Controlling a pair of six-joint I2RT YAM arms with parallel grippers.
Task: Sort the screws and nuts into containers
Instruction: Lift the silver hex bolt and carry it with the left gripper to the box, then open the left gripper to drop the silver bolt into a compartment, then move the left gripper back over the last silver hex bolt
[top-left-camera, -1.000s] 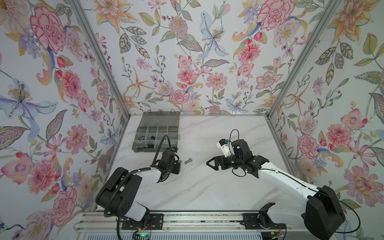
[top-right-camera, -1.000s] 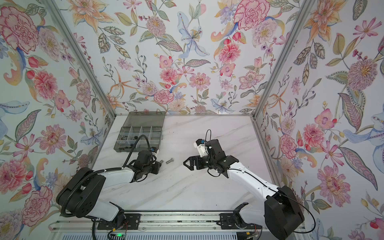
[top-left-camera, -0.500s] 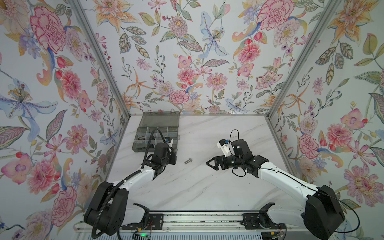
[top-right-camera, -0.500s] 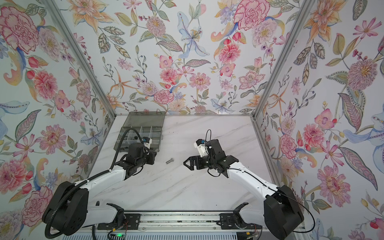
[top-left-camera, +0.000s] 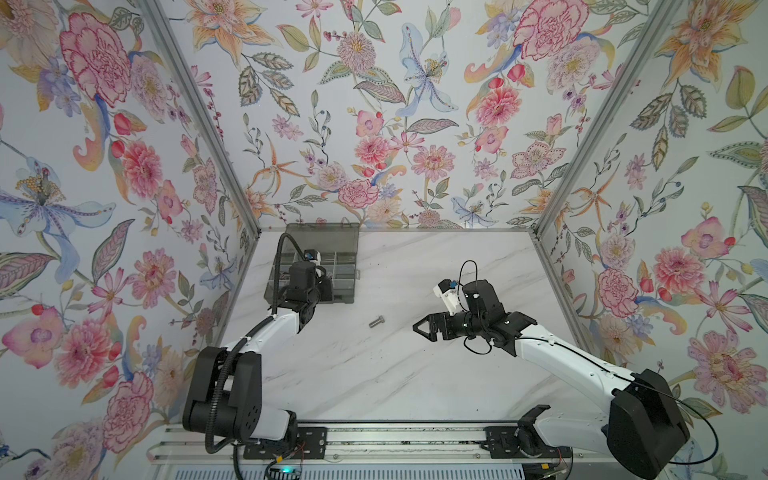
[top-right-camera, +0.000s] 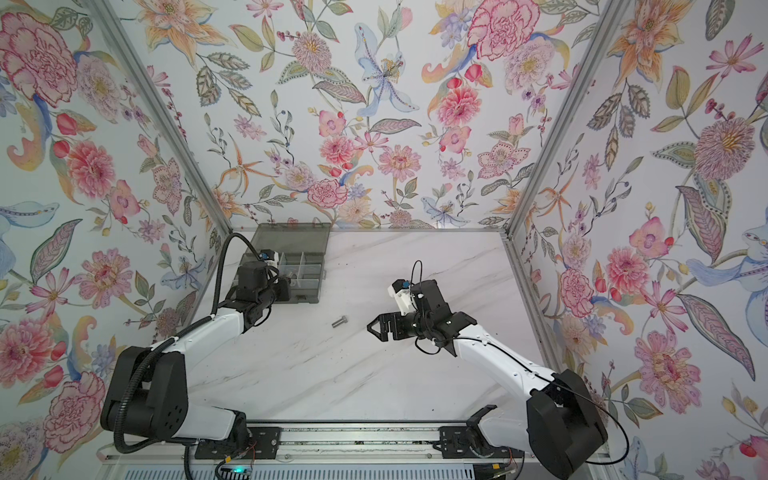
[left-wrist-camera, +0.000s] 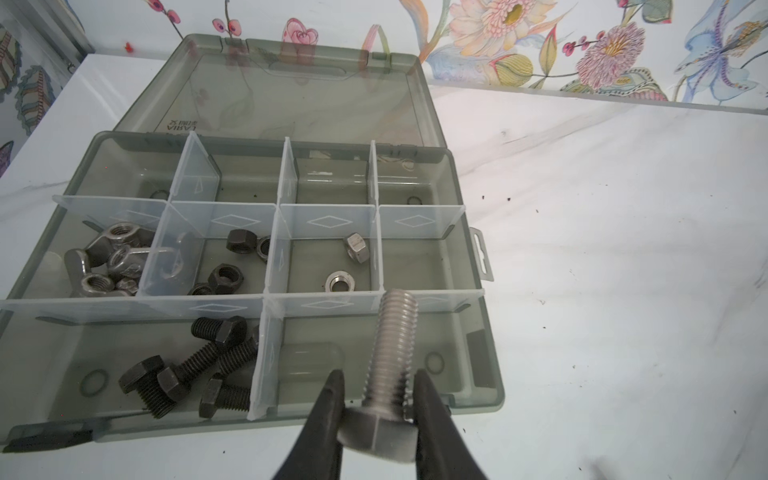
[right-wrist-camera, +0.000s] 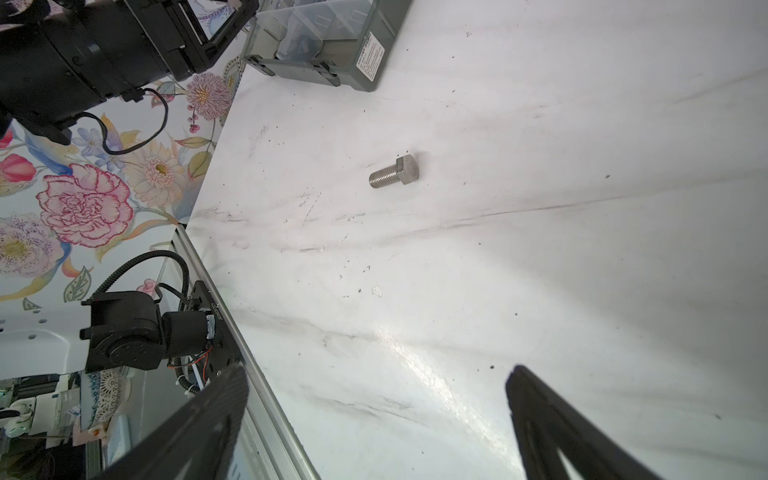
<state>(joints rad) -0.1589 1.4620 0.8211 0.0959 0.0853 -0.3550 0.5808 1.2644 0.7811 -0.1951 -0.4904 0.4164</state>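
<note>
1. A white marble-patterned worktop (top-left-camera: 415, 374) carries everything.
2. A smoky-grey translucent plastic organiser box (left-wrist-camera: 419, 262), its lid open, sits at the worktop's far left corner.
3. The left gripper (left-wrist-camera: 379, 378) pinches a long silver hex-head bolt (left-wrist-camera: 395, 332) just above its head, over the box's near-row cell.
4. The right gripper (right-wrist-camera: 374, 374) hangs above mid-worktop, jaws wide, holding nothing.
5. A second silver hex-head bolt (top-left-camera: 377, 322) lies loose between the box and the right gripper.
6. Short black bolts (left-wrist-camera: 187, 374) fill the neighbouring cell.
7. Silver wing nuts (left-wrist-camera: 108, 257), black hex nuts (left-wrist-camera: 224, 276) and silver hex nuts (left-wrist-camera: 357, 247) occupy separate middle-row cells.
</note>
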